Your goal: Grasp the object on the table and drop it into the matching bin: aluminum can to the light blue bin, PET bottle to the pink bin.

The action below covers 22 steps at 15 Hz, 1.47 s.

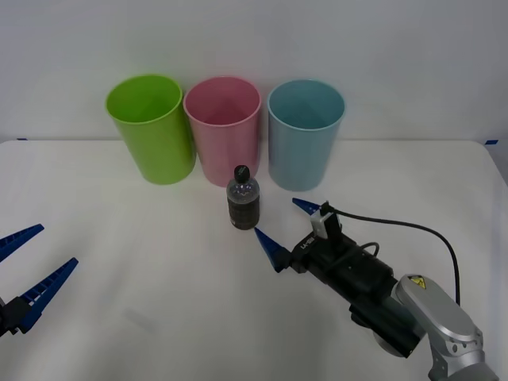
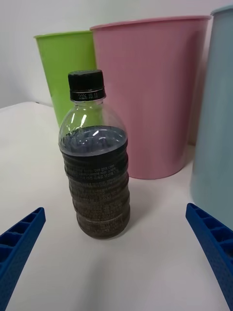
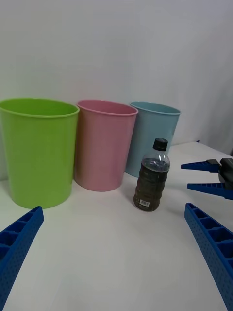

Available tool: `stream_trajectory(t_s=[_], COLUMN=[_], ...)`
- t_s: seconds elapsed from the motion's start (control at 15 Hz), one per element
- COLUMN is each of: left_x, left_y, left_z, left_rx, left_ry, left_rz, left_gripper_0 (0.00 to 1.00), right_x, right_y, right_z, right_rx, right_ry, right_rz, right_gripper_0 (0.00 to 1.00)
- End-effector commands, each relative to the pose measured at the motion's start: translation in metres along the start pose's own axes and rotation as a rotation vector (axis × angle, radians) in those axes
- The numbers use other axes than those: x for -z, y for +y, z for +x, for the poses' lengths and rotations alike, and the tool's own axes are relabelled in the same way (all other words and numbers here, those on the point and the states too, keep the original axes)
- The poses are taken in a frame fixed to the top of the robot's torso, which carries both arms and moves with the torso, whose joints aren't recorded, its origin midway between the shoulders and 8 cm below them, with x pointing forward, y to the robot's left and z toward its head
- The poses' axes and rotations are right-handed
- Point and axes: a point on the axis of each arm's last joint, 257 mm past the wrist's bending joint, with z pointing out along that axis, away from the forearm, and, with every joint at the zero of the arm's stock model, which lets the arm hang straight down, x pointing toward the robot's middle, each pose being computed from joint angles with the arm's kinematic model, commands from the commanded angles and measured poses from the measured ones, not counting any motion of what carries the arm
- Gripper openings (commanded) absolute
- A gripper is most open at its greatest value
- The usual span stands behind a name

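Approach step: the right gripper [image 1: 287,224] has its fingers spread wide, just short of the PET bottle [image 1: 243,198], which stands upright on the table [image 1: 143,262] at the pink bin's [image 1: 224,127] five o'clock. Next — advance, close around the ribbed body. Left gripper [image 1: 28,266] waits open. The bins look empty — pink, light blue bin [image 1: 305,131], lime green bin [image 1: 149,123].

Bright, even light falls from above. The tabletop [image 1: 119,317] shows only faint, soft shadows. No glare or blur.

PET bottle [image 1: 243,198] upright before the pink bin [image 1: 224,129]; right gripper [image 1: 287,223] spread wide just beside it; left gripper [image 1: 32,259] parked apart
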Motion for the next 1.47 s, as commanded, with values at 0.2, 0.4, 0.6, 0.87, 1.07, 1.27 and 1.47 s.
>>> stream_trajectory(t_s=[0.2,0.4,0.6,0.87,1.07,1.27,1.47], left_x=[0.000,0.000,0.000,0.000,0.000,0.000,0.000], left_y=[0.000,0.000,0.000,0.000,0.000,0.000,0.000], left_z=[0.000,0.000,0.000,0.000,0.000,0.000,0.000], left_rx=[0.000,0.000,0.000,0.000,0.000,0.000,0.000], left_ry=[0.000,0.000,0.000,0.000,0.000,0.000,0.000], left_rz=[0.000,0.000,0.000,0.000,0.000,0.000,0.000], left_gripper_0=[1.00,1.00,1.00,1.00,1.00,1.00,1.00], right_x=[-0.032,-0.051,-0.073,-0.097,-0.106,-0.106,-0.107], right_y=[0.003,0.004,0.008,0.010,0.014,0.017,0.017], right_z=[0.004,0.009,0.008,0.004,0.003,0.004,0.004], right_rx=[0.000,-0.014,-0.020,-0.028,-0.019,-0.017,-0.016], right_ry=[0.016,0.032,0.044,0.058,0.071,0.075,0.075], right_rz=[-0.025,-0.028,-0.040,-0.022,-0.006,-0.009,-0.008], right_gripper_0=[1.00,1.00,1.00,1.00,1.00,1.00,1.00])
